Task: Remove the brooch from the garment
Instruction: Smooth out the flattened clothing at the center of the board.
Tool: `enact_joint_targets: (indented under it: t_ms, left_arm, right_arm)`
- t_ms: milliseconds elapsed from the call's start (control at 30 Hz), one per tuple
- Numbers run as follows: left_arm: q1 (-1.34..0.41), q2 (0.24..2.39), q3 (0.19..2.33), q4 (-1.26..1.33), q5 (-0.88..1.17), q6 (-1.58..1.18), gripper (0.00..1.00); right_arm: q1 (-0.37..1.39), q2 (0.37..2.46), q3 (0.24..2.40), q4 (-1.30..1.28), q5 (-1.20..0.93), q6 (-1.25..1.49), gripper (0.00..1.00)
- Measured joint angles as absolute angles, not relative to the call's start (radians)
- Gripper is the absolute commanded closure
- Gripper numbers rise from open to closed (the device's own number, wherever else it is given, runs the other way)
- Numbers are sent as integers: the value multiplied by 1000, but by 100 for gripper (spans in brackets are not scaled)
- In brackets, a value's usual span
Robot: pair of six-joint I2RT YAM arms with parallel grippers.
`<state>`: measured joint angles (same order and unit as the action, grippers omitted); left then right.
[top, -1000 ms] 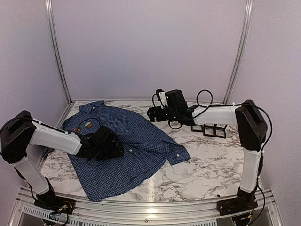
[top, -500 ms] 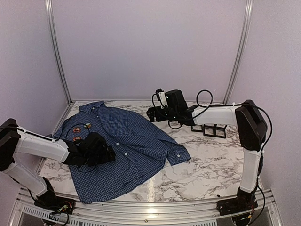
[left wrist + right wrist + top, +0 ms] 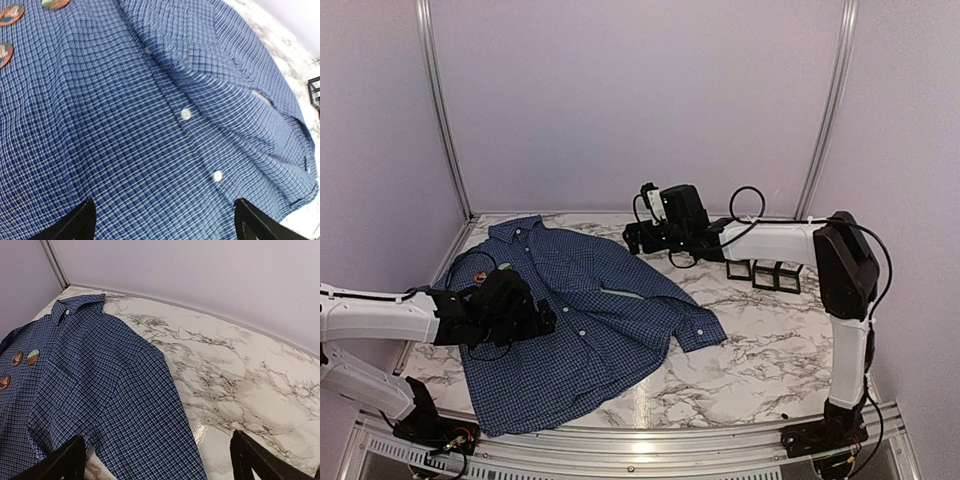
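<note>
The garment [image 3: 605, 300], a dark blue checked shirt with white buttons, lies spread on the marble table [image 3: 770, 340], collar at the back left. Three round orange-and-green brooches sit on its chest: all three show at the top left of the left wrist view, and at the left of the right wrist view. My left gripper [image 3: 535, 320] hovers over the shirt front, open and empty [image 3: 165, 222], with a white button [image 3: 186, 114] ahead of it. My right gripper [image 3: 632, 238] is open and empty [image 3: 157, 460] above the shirt's far sleeve.
Two small black open frames [image 3: 767, 272] stand on the table at the right, behind my right arm. Aluminium posts [image 3: 440, 110] and lilac walls close in the back and sides. A black frame edge [image 3: 315, 90] shows at the right of the left wrist view.
My left arm has swung left and up, and the shirt front has shifted left with it. My right gripper has moved a little left over the sleeve.
</note>
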<state>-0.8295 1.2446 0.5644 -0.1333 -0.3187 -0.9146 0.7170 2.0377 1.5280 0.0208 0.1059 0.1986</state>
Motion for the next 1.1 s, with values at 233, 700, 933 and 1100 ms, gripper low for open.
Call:
enact_joint_targets:
  t_ms: [233, 700, 933, 1100]
  left_arm:
    - [-764, 1370, 752, -123, -329, -827, 1]
    - [-702, 1651, 820, -48, -305, -752, 1]
    - [-703, 1615, 720, 14, -287, -769, 1]
    - [-703, 1576, 670, 42, -286, -777, 1]
  right_arm:
    - [729, 2086, 1583, -22, 106, 189, 2]
    - [744, 2183, 1667, -71, 95, 182, 3]
    - [753, 2240, 1675, -85, 82, 183, 6]
    - [765, 2313, 1736, -101, 96, 185, 11]
